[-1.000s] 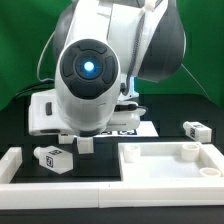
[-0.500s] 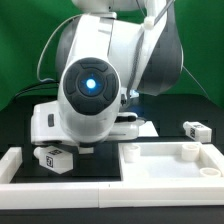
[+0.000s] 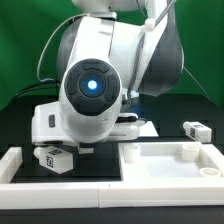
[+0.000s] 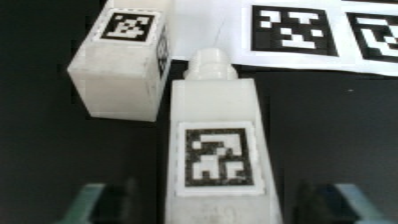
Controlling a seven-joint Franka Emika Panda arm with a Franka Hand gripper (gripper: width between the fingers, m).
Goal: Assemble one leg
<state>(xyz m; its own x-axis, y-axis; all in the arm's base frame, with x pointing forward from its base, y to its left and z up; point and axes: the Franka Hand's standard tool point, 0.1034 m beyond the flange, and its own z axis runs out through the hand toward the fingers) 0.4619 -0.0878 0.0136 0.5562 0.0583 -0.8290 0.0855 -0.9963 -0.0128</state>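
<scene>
White plastic, the leg lies on the black table between the gripper's spread fingers. There is a gap on each side, so the jaws stand apart and grip nothing. A second leg sits just beside it, near the marker board. Only the wrist view shows this. In the exterior view the arm blocks it, and a square panel and a far leg appear.
</scene>
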